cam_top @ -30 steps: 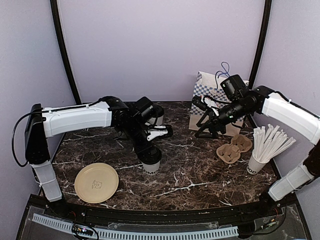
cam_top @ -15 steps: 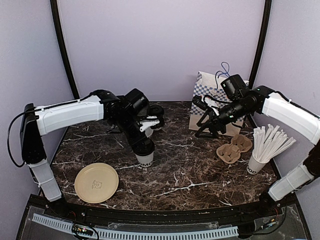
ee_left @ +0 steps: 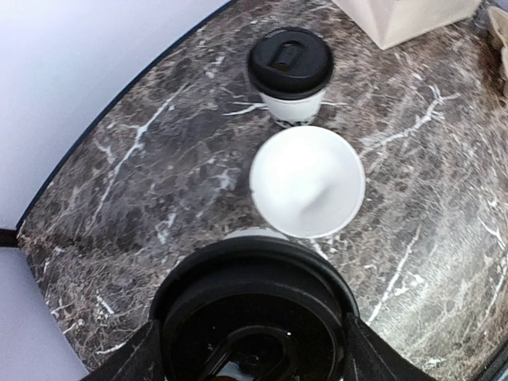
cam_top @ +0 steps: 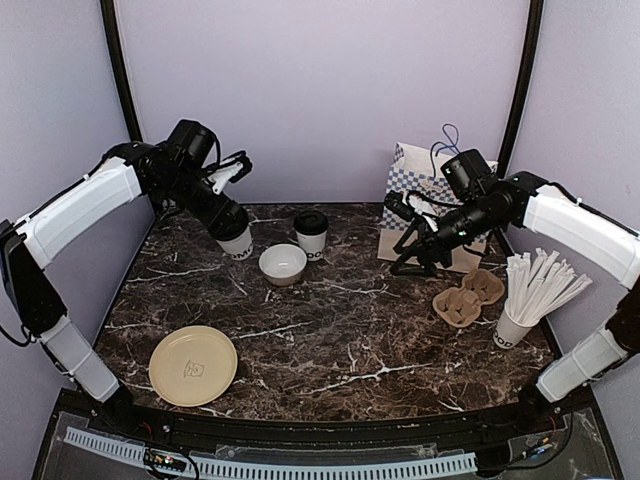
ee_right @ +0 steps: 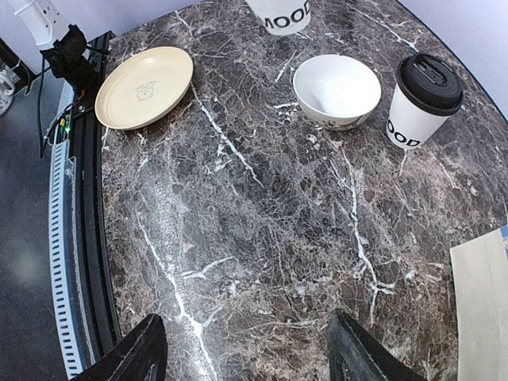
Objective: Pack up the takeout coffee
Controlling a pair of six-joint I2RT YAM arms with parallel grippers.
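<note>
The left gripper (cam_top: 230, 230) has carried its lidded coffee cup (cam_top: 238, 246) from in front of the white bowl (cam_top: 283, 264) to just left of it, fingers wide around it; the other lidded cup (cam_top: 311, 235) stands just behind the bowl; the right gripper (cam_top: 416, 262) waits well right of the bowl, open and empty, so nothing looks packed yet.

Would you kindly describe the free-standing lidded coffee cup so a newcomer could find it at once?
Start at the checked paper bag at the back of the marble table; just left of it stands a small white paper cup, a white bowl beside it. Unlike the held cup in the left gripper and the cup of white sticks, it stands free, black lid showing.
</note>
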